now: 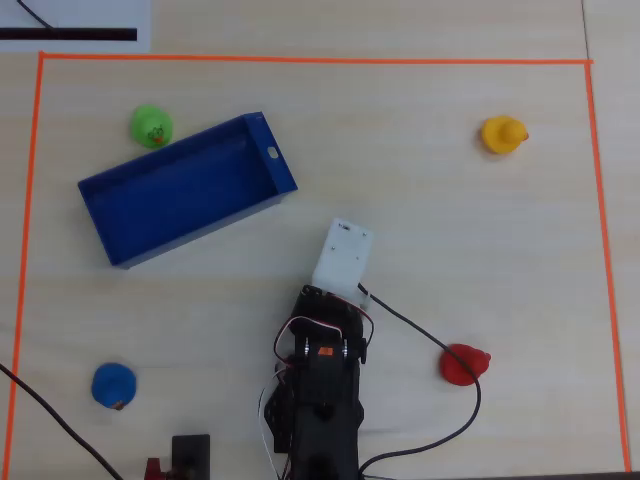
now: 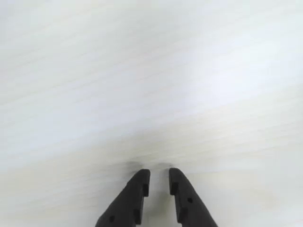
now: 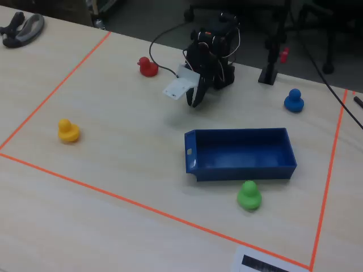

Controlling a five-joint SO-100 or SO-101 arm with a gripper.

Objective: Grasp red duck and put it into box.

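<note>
The red duck [image 1: 463,364] [image 3: 148,67] stands on the pale wooden table, right of the arm base in the overhead view, with a black cable passing right next to it. The blue box [image 1: 180,200] [image 3: 238,153] lies empty at the upper left of that view. In the fixed view my gripper [image 3: 197,101] points down over bare table between the duck and the box. The white wrist mount [image 1: 343,257] hides it from overhead. In the wrist view my gripper [image 2: 159,177] stands open by a narrow gap, nothing between its black fingers, only blurred table ahead.
A green duck [image 1: 151,126] stands just beyond the box's long wall. A yellow duck [image 1: 502,134] is at the upper right and a blue duck [image 1: 114,385] at the lower left. Orange tape [image 1: 300,59] frames the work area. The black cable [image 1: 420,330] loops beside the arm.
</note>
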